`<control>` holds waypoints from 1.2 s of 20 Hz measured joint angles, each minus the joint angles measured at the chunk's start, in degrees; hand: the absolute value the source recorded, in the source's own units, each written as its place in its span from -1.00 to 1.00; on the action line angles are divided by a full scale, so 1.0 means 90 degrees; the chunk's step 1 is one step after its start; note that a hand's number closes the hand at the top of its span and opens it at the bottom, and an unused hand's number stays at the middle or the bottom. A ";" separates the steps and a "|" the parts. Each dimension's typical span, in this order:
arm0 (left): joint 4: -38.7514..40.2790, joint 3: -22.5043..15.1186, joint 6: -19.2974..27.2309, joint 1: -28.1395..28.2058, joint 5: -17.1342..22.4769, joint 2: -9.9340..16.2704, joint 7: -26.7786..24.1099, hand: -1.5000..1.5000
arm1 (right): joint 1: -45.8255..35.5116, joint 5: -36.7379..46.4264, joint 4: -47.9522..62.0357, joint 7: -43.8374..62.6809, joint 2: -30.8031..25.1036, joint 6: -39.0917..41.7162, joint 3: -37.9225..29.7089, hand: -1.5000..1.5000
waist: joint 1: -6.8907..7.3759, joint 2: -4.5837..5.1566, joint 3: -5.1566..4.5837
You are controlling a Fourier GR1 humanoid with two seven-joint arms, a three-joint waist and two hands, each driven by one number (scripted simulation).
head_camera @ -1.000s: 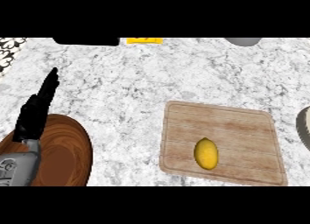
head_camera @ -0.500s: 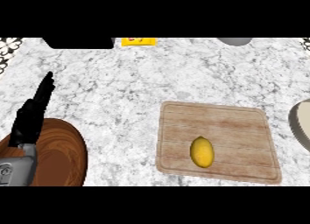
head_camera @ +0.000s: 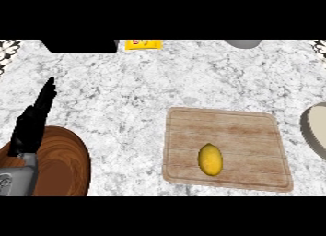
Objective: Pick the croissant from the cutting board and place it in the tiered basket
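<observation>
Since the earlier frames the whole scene has slid a little left and down in my head view, so more of the pale round object at the right edge shows; the croissant itself has not moved on its board.

I see the croissant lying in the lower middle of the cutting board, its long axis running almost straight away from me, only slightly tilted. It is a small yellow oval with smooth rounded ends, and it looks more like a lemon than like pastry. It rests flat on light wood with grain lines running across, and the board has rounded corners and a thin raised edge.

My left hand is the only hand in view. It stands well apart from the croissant, far to the left, with its black fingers straight and pointing up, holding nothing. The croissant lies to the right of these fingers and a bit nearer to me. My right hand does not show, yet I judge it the better one for the pick, because the board is on the right side.

Under the left forearm lies a dark brown wooden round plate. At the right edge is a pale grey round rim, maybe the tiered basket; I cannot tell. All stands on a grey-white marble table.
</observation>
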 measured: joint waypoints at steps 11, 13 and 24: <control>-0.0062 0.0029 0.0025 0.0051 -0.0012 0.0015 -0.0085 0.00 | 0.0887 -0.0746 -0.1738 0.0022 0.0774 -0.0702 -0.0993 -1.00 | 0.0014 -0.0037 -0.0060; -0.0134 0.0022 -0.0001 0.0062 -0.0002 0.0022 -0.0040 0.00 | 0.1072 -0.0748 -0.2043 -0.0083 0.0868 -0.0992 -0.1009 -1.00 | 0.0040 -0.0024 -0.0073; -0.0019 0.0015 0.0031 0.0023 -0.0039 -0.0008 -0.0011 0.00 | 0.1472 0.0198 -0.4314 0.0174 0.1407 -0.1081 -0.0853 -1.00 | -0.0002 0.0017 0.0015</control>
